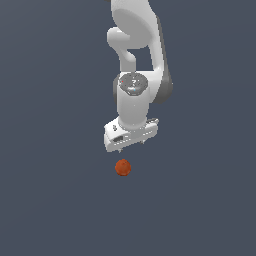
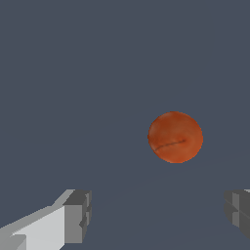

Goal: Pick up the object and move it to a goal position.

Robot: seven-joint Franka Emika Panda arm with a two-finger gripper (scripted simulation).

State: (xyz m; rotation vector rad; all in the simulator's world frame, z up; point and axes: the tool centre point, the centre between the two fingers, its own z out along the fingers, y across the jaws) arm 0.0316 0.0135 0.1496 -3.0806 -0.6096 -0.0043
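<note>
Flat, even, dim render light — no glare, slightly soft edges.

Small orange-red ball (image 1: 123,167): mottled surface, darker rust patches, one thin dark curved line across it in the wrist view (image 2: 175,137). White glossy robot arm (image 1: 136,50): dark grey shading on its side joint, grey cap with faint markings at the wrist. White end effector (image 1: 131,143): fingers (image 2: 78,216) white with mid-grey pads. Flat counter (image 1: 50,150): uniform slate blue-grey, no pattern.

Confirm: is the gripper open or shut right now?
Open: the gripper shows its fingers far apart, with the ball ungrasped beyond them.
</note>
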